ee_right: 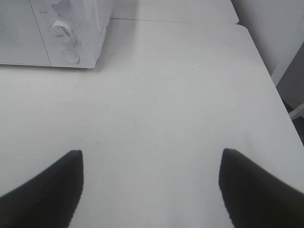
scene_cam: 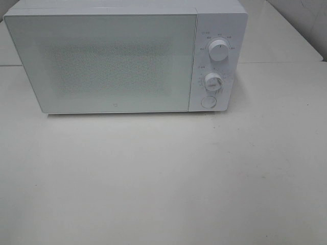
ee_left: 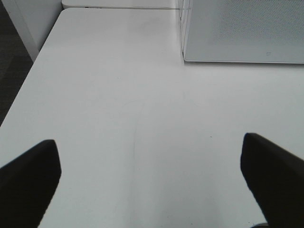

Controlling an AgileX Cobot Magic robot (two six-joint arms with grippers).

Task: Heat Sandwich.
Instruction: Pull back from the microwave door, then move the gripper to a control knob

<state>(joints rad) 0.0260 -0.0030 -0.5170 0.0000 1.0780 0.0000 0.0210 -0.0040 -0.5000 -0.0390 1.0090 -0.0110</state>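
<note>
Sandwich: not in any view; you cannot tell its direction, long axis or the nearer arm.
High view: microwave with its door closed, on table; markings round dials too small to read; no arms visible.
Left wrist: left gripper spread wide, holding nothing, above the table.
Right wrist: right gripper wide apart, holding nothing; microwave's dial side ahead of you.

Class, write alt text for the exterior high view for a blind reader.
A white microwave, door shut, stands on a pale table. Its right panel carries an upper dial, a lower dial and a round button.
</note>
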